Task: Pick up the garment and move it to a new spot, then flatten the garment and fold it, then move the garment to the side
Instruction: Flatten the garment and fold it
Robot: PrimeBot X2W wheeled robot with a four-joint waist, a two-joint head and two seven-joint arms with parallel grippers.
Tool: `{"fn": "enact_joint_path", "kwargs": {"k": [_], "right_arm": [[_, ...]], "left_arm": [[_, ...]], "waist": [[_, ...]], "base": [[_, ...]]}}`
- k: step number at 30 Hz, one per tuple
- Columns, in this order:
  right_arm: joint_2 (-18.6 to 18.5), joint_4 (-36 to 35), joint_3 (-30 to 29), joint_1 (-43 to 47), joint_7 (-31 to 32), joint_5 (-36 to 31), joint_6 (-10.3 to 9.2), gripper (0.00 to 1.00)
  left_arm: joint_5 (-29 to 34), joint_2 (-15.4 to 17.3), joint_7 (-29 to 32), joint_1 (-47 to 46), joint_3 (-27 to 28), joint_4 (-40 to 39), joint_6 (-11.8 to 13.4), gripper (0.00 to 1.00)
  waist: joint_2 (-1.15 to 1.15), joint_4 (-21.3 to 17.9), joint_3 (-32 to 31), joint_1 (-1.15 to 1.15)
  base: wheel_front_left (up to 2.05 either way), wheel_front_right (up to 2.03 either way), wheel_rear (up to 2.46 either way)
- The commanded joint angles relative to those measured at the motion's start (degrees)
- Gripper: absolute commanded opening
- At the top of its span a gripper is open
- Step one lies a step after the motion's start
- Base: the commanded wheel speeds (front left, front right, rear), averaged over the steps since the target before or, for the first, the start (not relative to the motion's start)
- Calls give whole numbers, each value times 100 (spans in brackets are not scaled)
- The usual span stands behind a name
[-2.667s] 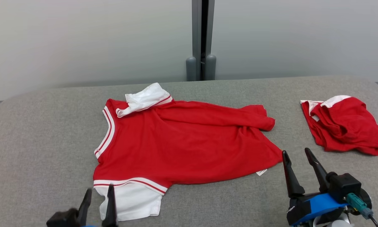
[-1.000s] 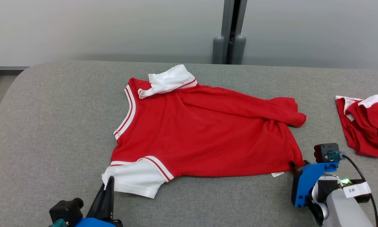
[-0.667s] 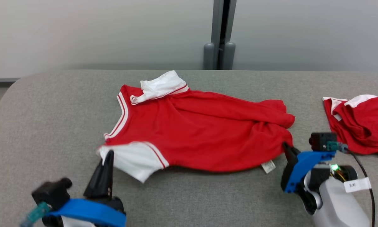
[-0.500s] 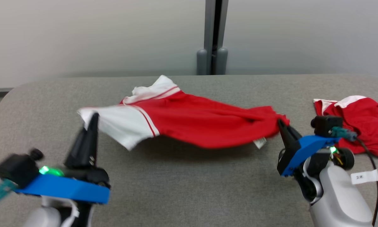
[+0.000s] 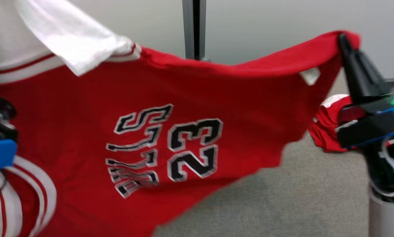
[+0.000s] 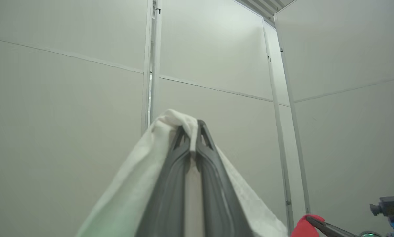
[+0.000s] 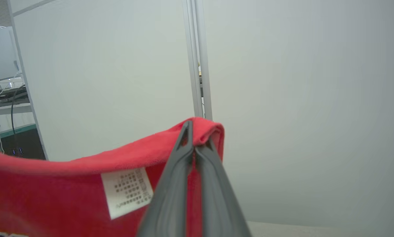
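Garment point(image 5: 190, 108) hangs limp and light above the worktop point(image 5: 299, 197). My left gripper point(image 6: 192, 127) is clenched on its white sleeve and my right gripper point(image 7: 197, 135) on the red hem corner. Soft cloth, so I judge the edges the best hold.

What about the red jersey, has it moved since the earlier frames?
Yes. The red jersey has risen off the grey table: the left gripper and right gripper hold it up, its corner higher than the crumpled garment lying there.
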Motion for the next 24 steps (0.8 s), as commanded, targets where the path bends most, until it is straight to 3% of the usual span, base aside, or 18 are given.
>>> {"fn": "enact_joint_path", "kwargs": {"k": [1, 6, 11, 17, 20, 24], "right_arm": [[-8, -371, -93, 92, 170, -5, 1, 0], [-7, -1449, -397, -38, 765, -164, 1, 0], [-88, -1645, -557, -342, 1031, -440, 1, 0], [-122, -828, -477, -1336, 891, -646, 1, 0], [-66, -74, -436, -2181, 697, -771, 1, 0], [-33, 985, -386, -3369, 355, -1157, 1, 0]], "left_arm": [[-11, 117, 169, -278, 29, -56, 42, 0], [-103, 367, 689, -1142, -14, 19, 43, 0], [-244, 324, 1003, -1812, -198, 536, 19, 0], [-23, 259, 1109, -2826, -530, 1549, -205, 0], [288, 222, 1071, -3548, -780, 2251, -426, 0], [570, -82, 908, -4609, -985, 3290, -553, 0]], "waist": [[0, -31, 44, 0], [0, -123, 313, 0], [0, -140, 817, 0], [0, -149, 1583, 0], [0, -183, 1902, 0], [0, -142, 2237, 0]], "base": [[0, 0, 0], [0, 0, 0], [0, 0, 0], [0, 0, 0], [0, 0, 0], [0, 0, 0]]}}
